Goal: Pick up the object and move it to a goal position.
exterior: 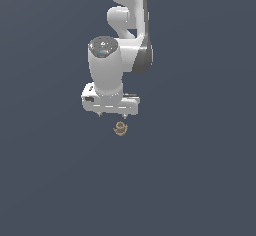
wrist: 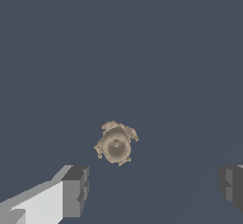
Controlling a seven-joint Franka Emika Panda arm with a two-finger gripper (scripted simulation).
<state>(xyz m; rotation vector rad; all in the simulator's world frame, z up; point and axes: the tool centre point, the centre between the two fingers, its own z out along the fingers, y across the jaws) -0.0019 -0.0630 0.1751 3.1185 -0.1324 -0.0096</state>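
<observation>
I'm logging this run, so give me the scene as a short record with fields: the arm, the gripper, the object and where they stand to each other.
arm: one white Panda arm, reaching down
gripper: gripper open, fingers wide apart, holding nothing
object: small tan-brown lumpy object with a darker hollow
relation: object lies on the surface, untouched, just below the gripper in the exterior view
task state: not yet picked up
</observation>
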